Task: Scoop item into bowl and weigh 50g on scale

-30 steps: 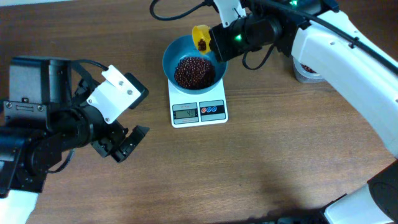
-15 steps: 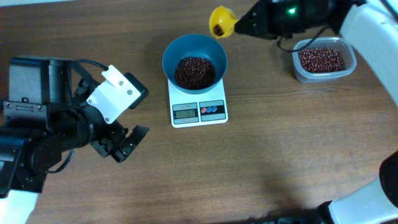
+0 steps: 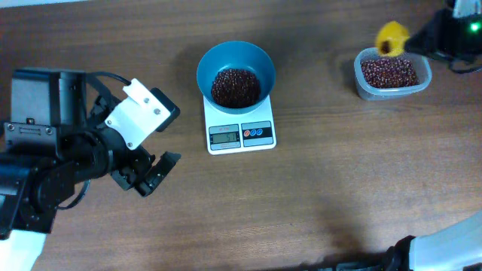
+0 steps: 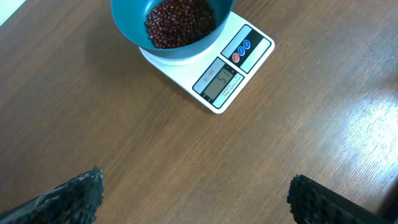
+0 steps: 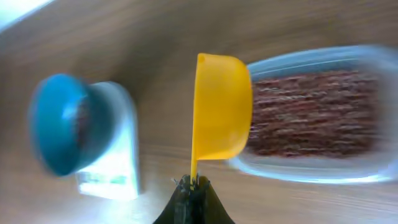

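The teal-blue bowl [image 3: 236, 62] stands on the white scale [image 3: 241, 133] and holds a heap of dark reddish-brown beans [image 3: 235, 86]. Bowl [image 4: 134, 28], beans [image 4: 179, 22] and scale [image 4: 224, 84] also show in the left wrist view, and the bowl [image 5: 59, 124] shows blurred in the right wrist view. My right gripper [image 5: 193, 186] is shut on the handle of a yellow scoop [image 5: 221, 115], held over the left end of the clear tub [image 5: 314, 112]; the scoop [image 3: 392, 38] shows in the overhead view. My left gripper [image 3: 154, 175] is open and empty, left of and below the scale.
The clear plastic tub [image 3: 361, 79] at the upper right holds more beans [image 3: 389, 72]. The left arm's black and white body [image 3: 75, 150] fills the left side. Bare wooden table [image 3: 316, 196] lies below and right of the scale.
My right gripper has carried the yellow scoop from the bowl's far rim rightward to above the tub's left end. The left arm has not moved.
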Tool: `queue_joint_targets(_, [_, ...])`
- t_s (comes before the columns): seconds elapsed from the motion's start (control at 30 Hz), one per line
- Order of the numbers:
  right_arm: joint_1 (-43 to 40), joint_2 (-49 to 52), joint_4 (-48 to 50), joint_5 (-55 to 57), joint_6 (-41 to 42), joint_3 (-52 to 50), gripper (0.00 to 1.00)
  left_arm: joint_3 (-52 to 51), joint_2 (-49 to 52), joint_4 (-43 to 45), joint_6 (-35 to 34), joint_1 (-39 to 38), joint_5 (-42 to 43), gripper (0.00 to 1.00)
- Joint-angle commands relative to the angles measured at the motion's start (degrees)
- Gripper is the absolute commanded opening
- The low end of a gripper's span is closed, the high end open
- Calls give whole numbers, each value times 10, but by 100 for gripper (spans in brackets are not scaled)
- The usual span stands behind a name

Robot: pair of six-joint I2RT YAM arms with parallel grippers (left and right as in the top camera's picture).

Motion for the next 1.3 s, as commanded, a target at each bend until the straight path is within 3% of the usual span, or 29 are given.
queue_joint_targets(0.0, [20,-14,9,190,-37,10,4,10,0,0,7,3,0,99])
queue_joint_targets(0.17, [140,-14,17,466,-38,10,4,10,0,0,7,3,0,99])
queue_joint_targets(0.27, [180,-14,16,520,-37,10,4,10,0,0,7,3,0,99])
queue_joint_targets(0.4, [184,-15,17,490,-33,12,4,10,0,0,7,3,0,99])
queue_joint_targets(0.43, [184,-17,19,417,-20,24,4,10,0,0,7,3,0,99])
queue_joint_targets(0.5, [184,-19,31,129,-20,73,5,10,0,0,7,3,0,99])
queue_joint_targets(0.57, [194,-19,49,-25,-20,83,5,10,0,0,7,3,0,99])
queue_joint_targets(0.6, [214,-18,50,-33,-21,83,5,10,0,0,7,3,0,99])
queue_joint_targets(0.77, [339,3,83,128,-23,83,6,10,0,0,7,3,0,99])
queue_joint_targets(0.9, [426,51,103,193,-35,83,6,10,0,0,7,3,0,99])
queue_joint_targets(1.07, [476,98,105,280,-56,82,6,10,0,0,7,3,0,99])
queue_joint_targets(1.27, [506,125,101,284,-107,82,6,10,0,0,7,3,0,99])
